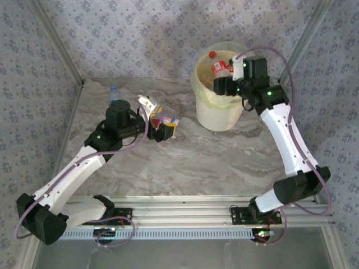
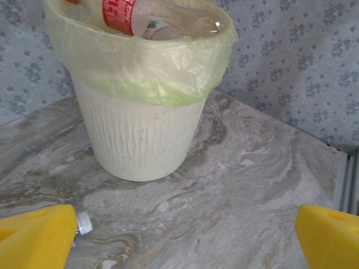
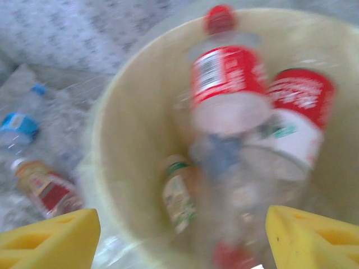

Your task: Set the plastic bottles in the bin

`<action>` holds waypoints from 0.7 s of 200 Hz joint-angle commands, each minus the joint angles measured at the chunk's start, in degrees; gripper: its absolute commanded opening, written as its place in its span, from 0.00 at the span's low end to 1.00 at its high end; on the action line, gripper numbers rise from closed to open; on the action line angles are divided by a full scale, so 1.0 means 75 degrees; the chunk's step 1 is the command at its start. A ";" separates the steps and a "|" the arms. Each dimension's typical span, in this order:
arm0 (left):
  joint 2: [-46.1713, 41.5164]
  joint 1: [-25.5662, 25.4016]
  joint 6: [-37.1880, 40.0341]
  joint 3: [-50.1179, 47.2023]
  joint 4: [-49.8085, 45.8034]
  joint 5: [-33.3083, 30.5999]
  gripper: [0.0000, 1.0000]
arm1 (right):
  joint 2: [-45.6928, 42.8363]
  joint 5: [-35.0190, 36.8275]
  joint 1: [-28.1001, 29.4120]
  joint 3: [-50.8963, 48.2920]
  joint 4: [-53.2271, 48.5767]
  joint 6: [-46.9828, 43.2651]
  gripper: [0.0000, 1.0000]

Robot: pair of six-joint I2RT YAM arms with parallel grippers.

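— Marble-patterned grey table [image 1: 185,162], with blue floral wallpaper [image 1: 140,33] all round. The bin [image 1: 216,115]?
— Far right, bag-lined, red-labelled bottles [image 3: 227,84] inside; loose bottles [image 3: 45,188] lie left of it.
— Jaws?
— Left gripper [image 2: 185,230] gapes empty above the table; right gripper [image 3: 182,235] is spread over the bin, gripping nothing.

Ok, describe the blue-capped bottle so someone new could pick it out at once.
Find the pale-yellow bin at the back right of the table, then look left along the far edge by the wall. A clear bottle rests there alone. Its blue cap and blue label set it apart from the red-labelled bottles in the bin.
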 commanded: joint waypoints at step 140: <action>-0.1080 0.0347 0.1541 -0.0323 -0.0034 -0.0971 1.00 | 0.1902 -0.1186 0.2459 -0.0908 0.1145 -0.0742 0.83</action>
